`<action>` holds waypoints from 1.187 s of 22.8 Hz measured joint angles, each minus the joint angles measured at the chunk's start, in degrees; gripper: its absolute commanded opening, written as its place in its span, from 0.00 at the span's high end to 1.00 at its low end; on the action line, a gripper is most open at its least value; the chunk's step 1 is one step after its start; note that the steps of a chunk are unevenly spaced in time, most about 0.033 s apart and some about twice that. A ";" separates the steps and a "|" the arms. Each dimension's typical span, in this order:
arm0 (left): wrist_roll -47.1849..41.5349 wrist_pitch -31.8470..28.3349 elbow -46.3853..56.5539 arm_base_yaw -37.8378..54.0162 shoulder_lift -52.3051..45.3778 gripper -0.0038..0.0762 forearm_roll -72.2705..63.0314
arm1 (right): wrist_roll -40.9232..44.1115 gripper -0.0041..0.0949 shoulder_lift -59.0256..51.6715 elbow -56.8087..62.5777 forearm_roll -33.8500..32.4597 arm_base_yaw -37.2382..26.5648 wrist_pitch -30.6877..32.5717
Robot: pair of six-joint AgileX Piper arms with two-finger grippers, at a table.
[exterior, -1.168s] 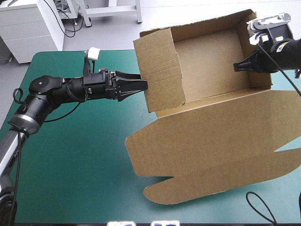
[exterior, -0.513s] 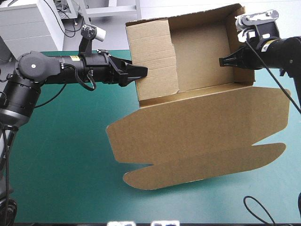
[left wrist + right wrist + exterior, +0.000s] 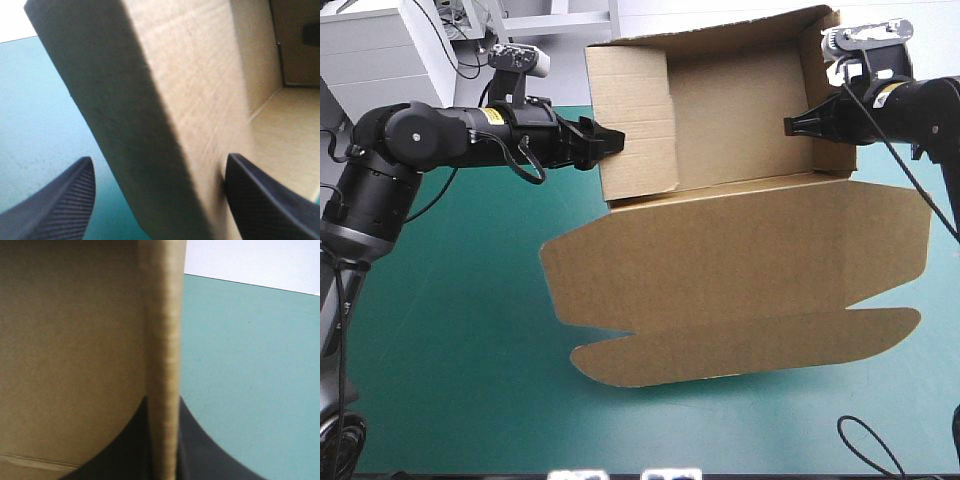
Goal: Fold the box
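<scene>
Raising the side walls looks like the step you are in. The box (image 3: 730, 110) sits in the upper centre of the high view, a tray of stiff brown corrugated board tipped toward you. Its broad lid (image 3: 740, 270) and rounded tuck flap (image 3: 740, 345) spread below it over the teal-green worktop (image 3: 440, 350). Your right gripper (image 3: 790, 126) pinches the thin edge of the right wall (image 3: 825, 100). Your left gripper (image 3: 612, 140) stands spread astride the left wall (image 3: 635, 125), not clamping it. Next you probably need to close on that wall and square it gently, since such board creases easily.
</scene>
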 measured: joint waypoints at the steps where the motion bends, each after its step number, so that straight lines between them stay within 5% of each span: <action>1: -1.51 0.00 -0.90 -1.41 0.50 0.32 3.38 | 0.05 0.97 0.07 0.00 0.73 0.01 -0.04; 14: -16.01 8.16 -13.59 -15.68 8.39 0.35 42.61 | 1.36 0.97 3.98 0.00 4.87 1.05 -0.40; 16: -17.38 9.00 -13.66 -16.03 10.10 0.48 43.80 | 1.62 0.97 4.55 0.06 2.96 2.70 -0.66; 17: -17.73 9.27 -13.66 -16.03 10.49 0.66 44.00 | 1.83 0.97 4.65 0.06 2.23 3.17 -0.81; 20: -18.88 9.98 -13.66 -16.03 11.47 0.94 45.60 | 2.57 0.97 5.13 0.06 -0.09 4.17 -0.85; 27: -24.41 8.30 -13.86 -15.54 11.58 0.95 46.89 | 4.65 0.97 5.20 0.06 -0.12 4.46 0.71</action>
